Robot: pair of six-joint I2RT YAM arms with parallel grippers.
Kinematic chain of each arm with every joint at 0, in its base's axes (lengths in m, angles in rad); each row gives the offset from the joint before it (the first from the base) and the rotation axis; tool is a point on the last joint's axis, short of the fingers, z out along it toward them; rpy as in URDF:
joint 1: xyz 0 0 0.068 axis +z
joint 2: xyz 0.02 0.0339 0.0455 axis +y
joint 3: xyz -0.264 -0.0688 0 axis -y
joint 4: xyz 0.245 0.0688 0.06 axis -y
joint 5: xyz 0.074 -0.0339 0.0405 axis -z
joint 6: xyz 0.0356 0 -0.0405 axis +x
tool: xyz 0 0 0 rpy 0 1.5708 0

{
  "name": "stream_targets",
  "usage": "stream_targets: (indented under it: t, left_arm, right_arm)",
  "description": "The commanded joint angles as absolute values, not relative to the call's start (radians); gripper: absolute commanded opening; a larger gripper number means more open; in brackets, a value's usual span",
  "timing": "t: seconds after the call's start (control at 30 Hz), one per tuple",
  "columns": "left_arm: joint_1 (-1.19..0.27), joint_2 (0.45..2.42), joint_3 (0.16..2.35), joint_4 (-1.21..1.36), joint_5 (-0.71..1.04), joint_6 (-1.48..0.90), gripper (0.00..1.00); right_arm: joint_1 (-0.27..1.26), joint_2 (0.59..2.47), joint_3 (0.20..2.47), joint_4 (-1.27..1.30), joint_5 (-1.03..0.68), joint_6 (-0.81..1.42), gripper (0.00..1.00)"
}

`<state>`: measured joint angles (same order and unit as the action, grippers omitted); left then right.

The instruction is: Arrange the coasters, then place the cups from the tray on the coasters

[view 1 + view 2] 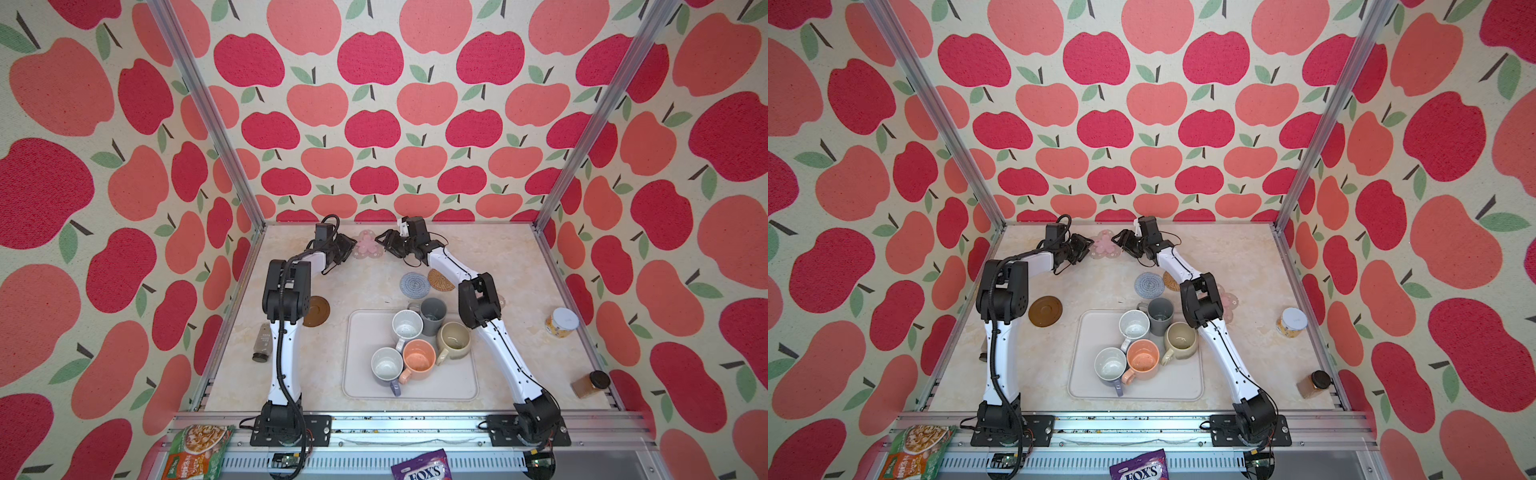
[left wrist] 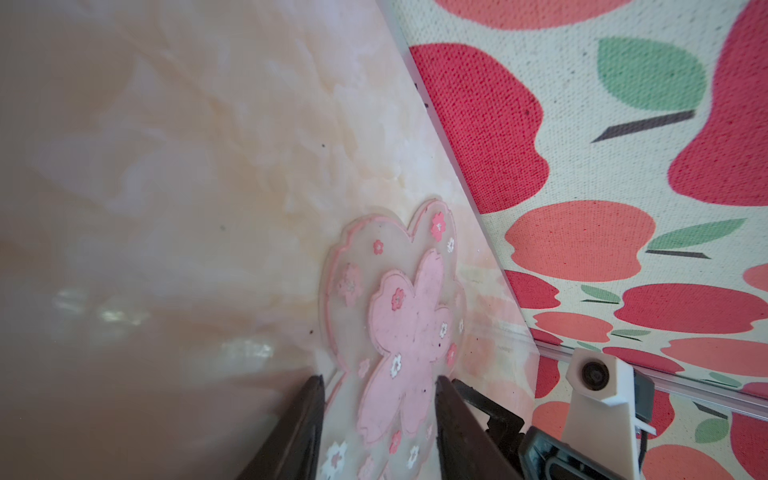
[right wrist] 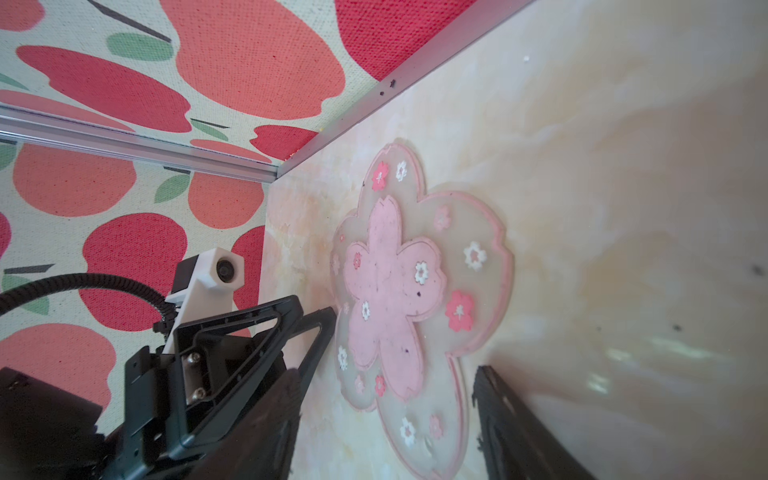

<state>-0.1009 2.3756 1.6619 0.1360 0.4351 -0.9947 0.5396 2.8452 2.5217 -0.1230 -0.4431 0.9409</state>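
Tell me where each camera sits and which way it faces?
Top views: overhead at the front, looking down on the left arm, right arm and tray of mugs.
Left wrist: on the left arm, looking past the left gripper at the pink flower coaster.
Right wrist: on the right arm, looking past the right gripper at that coaster; the left gripper shows too.
Shared: both wrist views show that coaster.

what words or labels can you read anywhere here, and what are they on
"FOX'S": on the purple candy bag in front of the table, in both top views.
Green snack packet: printed, but too blurred to read.
Small bottle and yellow jar: labels too small to read.
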Motion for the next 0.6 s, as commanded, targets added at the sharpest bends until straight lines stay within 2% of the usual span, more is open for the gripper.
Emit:
stream_targets:
  t: [0.0,0.23,0.57]
  left_arm:
    - [-0.101,2.367,1.614,-0.067,0.369,-0.952,0.47]
    - [-0.101,2.280,1.601,-0.130,0.368,-0.886,0.47]
    - [-0.127,2.101,1.548,-0.261,0.345,-0.721,0.47]
  right_arm:
    - [0.525,2.794,2.450,-0.221,-0.406,0.890,0.69]
    - [0.525,2.659,2.331,-0.215,-0.404,0.811,0.69]
    - [0.504,2.316,1.926,-0.166,-0.320,0.630,0.70]
